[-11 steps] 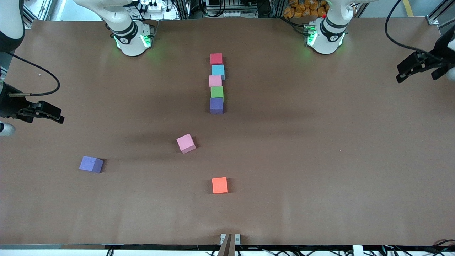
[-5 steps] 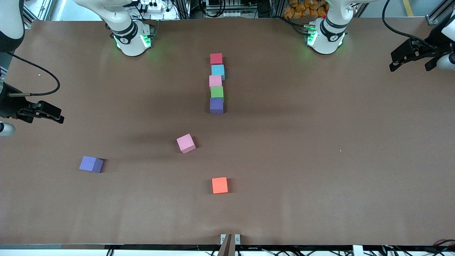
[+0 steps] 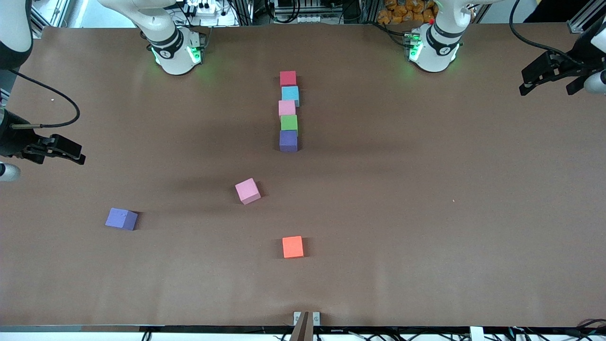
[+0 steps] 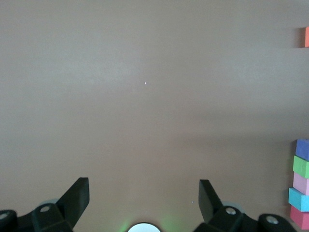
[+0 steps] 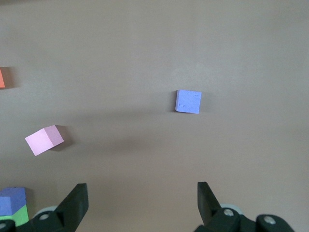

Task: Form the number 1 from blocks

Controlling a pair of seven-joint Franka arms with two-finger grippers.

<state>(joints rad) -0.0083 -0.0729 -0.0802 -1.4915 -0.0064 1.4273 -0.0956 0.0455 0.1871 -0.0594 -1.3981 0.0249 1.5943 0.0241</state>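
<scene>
My brown desk [image 3: 426, 213] carries a column of 5 touching blocks [image 3: 288, 112], red nearest the bases, purple nearest the camera. Loose pink [image 3: 247, 191], purple [image 3: 121, 219] and orange [image 3: 292, 246] cubes lie nearer me. Left claw [image 3: 544, 78] and right claw [image 3: 59, 149] hang wide, empty, over the desk's ends.

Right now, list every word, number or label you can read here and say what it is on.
None can be read.
The blocks are plain colours with no print.
The table carries no markings.
The arm bases show only small dark marks, too small to read.
</scene>
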